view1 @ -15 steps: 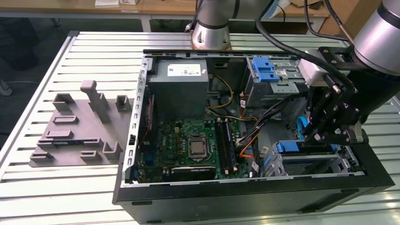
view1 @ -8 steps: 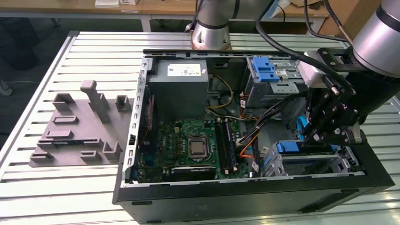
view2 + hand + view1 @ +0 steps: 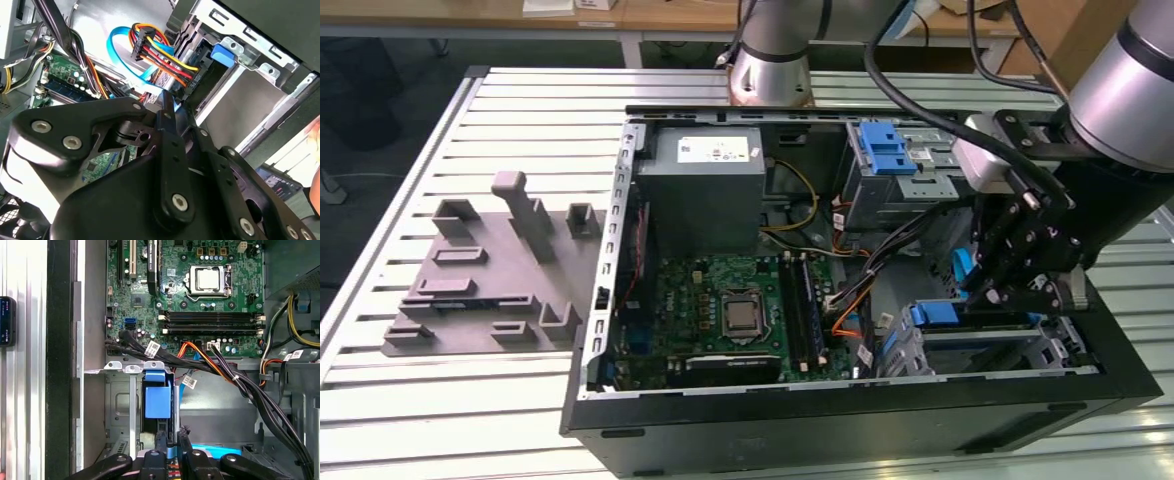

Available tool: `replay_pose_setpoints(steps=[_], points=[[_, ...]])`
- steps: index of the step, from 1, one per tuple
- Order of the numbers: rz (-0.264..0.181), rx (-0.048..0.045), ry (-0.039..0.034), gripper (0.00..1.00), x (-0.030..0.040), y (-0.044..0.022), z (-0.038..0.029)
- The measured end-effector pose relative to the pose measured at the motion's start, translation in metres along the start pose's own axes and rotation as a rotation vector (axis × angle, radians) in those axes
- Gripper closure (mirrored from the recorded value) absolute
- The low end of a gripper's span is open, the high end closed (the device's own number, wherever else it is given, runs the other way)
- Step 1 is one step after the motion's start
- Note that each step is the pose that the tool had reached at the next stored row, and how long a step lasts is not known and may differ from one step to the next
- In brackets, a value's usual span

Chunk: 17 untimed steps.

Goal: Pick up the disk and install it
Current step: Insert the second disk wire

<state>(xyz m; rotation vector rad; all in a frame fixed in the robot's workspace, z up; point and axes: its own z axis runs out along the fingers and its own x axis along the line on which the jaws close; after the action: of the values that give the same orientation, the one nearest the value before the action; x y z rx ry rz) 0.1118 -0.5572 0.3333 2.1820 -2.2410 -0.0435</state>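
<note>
Slatted metal bench (image 3: pixel 480 410) carries an open PC case (image 3: pixel 854 425) and a grey fixture (image 3: pixel 480 275) on the exterior view's left. Hand (image 3: pixel 994 290) is down inside the case at the lower drive bay (image 3: pixel 1047 345), on the exterior view's right, beside the motherboard (image 3: pixel 720 310). Disk (image 3: pixel 158 400), blue carrier showing, sits on edge in the bay slot, fingers (image 3: pixel 161 440) clenched on its edge in the first wrist view. Cable bundle (image 3: pixel 160 52) hangs just beside. Grey box (image 3: pixel 700 185) and upper blue latch (image 3: pixel 885 150) sit further back.

Your exterior view looks down from above at the open black computer case (image 3: pixel 854 400); both wrist views sit close inside it, sharing the green motherboard (image 3: pixel 200 300).
</note>
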Motion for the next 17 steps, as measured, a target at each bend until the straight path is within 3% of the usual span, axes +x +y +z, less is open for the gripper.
replay_pose_setpoints(steps=[5,11,13,14,17], points=[[0.0,0.0,0.0002,0.76,0.0001,0.0,0.0006],[0.0,0.0,0.0001,0.76,0.0,0.0001,-0.0037],[0.0,0.0,-0.0002,0.78,0.0,0.0001,-0.0044],[0.0,0.0,-0.0003,0.84,0.0,0.0,-0.0044],[0.001,0.0,0.0,0.84,0.0007,-0.0006,-0.0046]])
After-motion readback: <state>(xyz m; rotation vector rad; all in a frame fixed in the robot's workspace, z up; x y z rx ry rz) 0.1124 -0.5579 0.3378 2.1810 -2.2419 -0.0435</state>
